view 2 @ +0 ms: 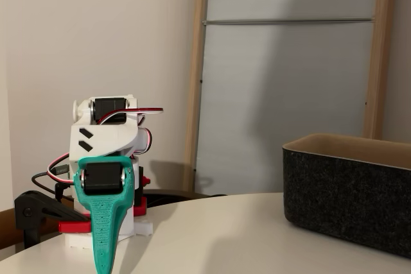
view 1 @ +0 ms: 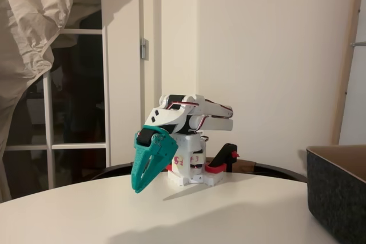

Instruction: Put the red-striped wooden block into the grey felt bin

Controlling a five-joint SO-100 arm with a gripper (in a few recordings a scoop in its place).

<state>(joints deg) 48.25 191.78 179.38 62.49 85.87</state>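
My teal gripper (view 1: 139,188) hangs from the folded white arm and points outward and slightly down over the white table, its tip well above the surface. The fingers lie together in one closed wedge with nothing between them. In the other fixed view the gripper (view 2: 103,266) faces the camera edge-on at the lower left. The grey felt bin (view 1: 338,195) stands at the right edge of the table, dark charcoal with a tan inner lining, well to the right of the gripper (view 2: 350,200). The red-striped wooden block is out of view.
The arm's white base (view 1: 191,172) is held to the round white table (view 1: 171,215) by a red-and-black clamp (view 1: 224,161) at the far edge. Bare tabletop lies between the gripper and the bin. A wall and a dark glass door stand behind.
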